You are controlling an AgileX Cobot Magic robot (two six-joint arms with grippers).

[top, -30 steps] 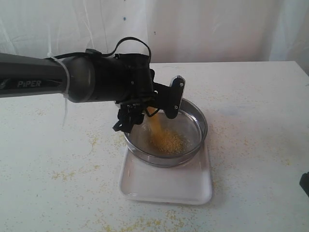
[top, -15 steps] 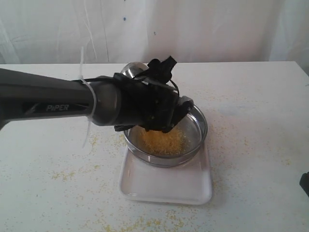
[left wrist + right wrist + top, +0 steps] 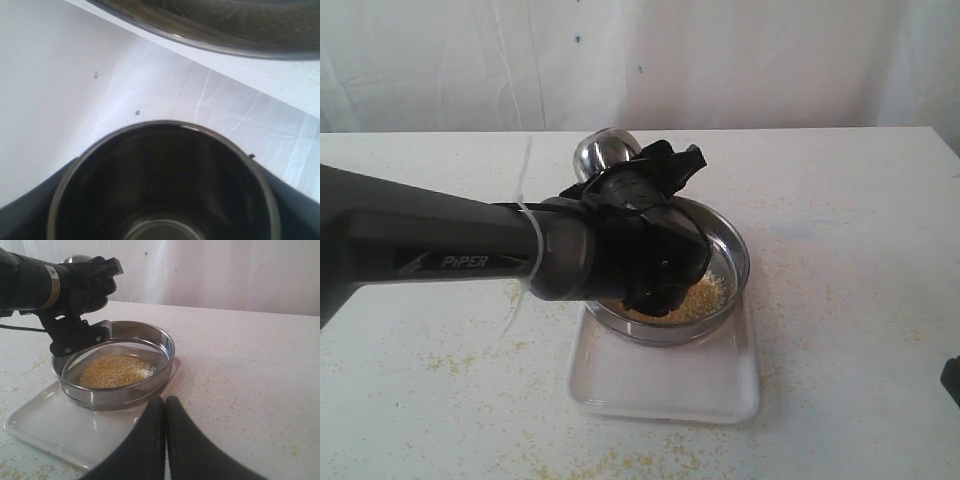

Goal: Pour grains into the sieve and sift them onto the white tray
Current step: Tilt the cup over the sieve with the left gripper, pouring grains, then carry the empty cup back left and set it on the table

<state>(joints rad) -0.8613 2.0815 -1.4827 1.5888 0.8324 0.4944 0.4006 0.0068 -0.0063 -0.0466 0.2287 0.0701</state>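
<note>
The sieve (image 3: 732, 252) rests on the white tray (image 3: 670, 388), with a heap of yellow grains (image 3: 708, 294) on its mesh. My left gripper (image 3: 628, 180) hangs over the sieve's far-left side, shut on a small steel cup (image 3: 603, 152) that is turned bottom up. The left wrist view looks into the cup (image 3: 165, 180): it is dark inside and holds no grains. In the right wrist view the sieve (image 3: 166, 346), grains (image 3: 115, 371) and tray (image 3: 47, 426) lie ahead. My right gripper (image 3: 165, 402) is shut on nothing, well to the right of the tray.
Loose grains are scattered over the white table (image 3: 850, 230), thickest along the front edge and left of the tray. A white curtain hangs behind the table. A dark part (image 3: 952, 380) shows at the right edge of the exterior view.
The left wrist has rolled further, turning the cup from tilted to bottom up. The stream of grains has stopped and the heap in the sieve has grown. The right gripper has not moved.
</note>
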